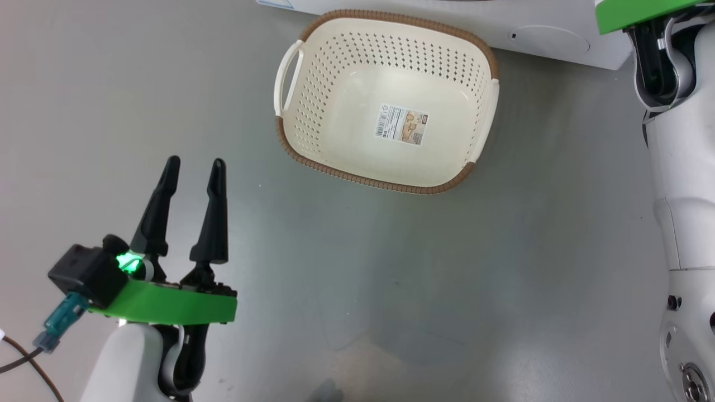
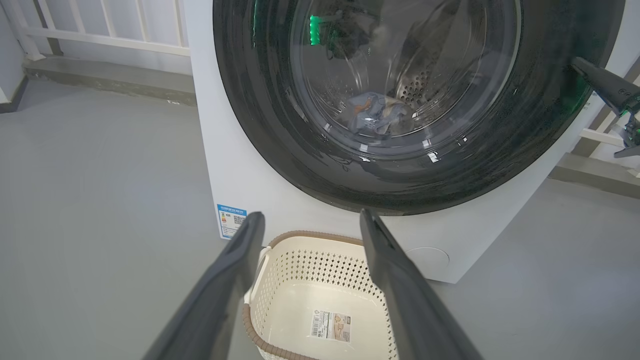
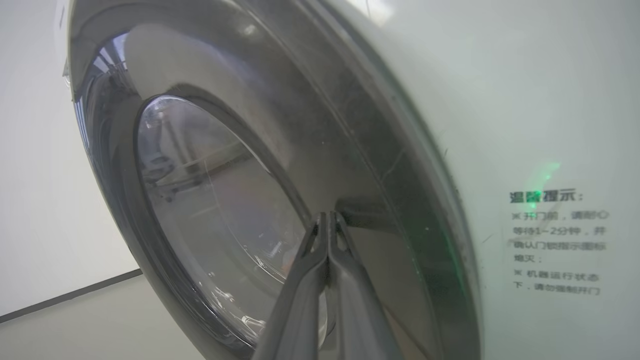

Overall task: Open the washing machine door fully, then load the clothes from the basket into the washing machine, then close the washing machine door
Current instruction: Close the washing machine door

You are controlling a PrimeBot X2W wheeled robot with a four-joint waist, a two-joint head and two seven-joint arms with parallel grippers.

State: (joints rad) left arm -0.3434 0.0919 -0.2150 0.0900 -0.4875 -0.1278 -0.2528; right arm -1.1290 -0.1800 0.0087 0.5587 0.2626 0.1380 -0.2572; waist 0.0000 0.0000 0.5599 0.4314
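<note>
The left pincer (image 1: 195, 163) holds its two long dark fingers (image 2: 225, 280) spread well apart and pointing forward. Just behind it sits a green wrist band (image 1: 167, 304) on a pale forearm (image 1: 125, 363). The right pincer (image 3: 328, 217) has its dark fingertips pressed together. Behind it, a white arm (image 1: 687, 195) with a green collar (image 1: 631, 14) reaches forward.

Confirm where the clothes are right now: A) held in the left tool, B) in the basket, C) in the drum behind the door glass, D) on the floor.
C: the left wrist view shows the clothes lying in the drum through the glass of the washing machine door, while the basket holds just its paper label.
</note>
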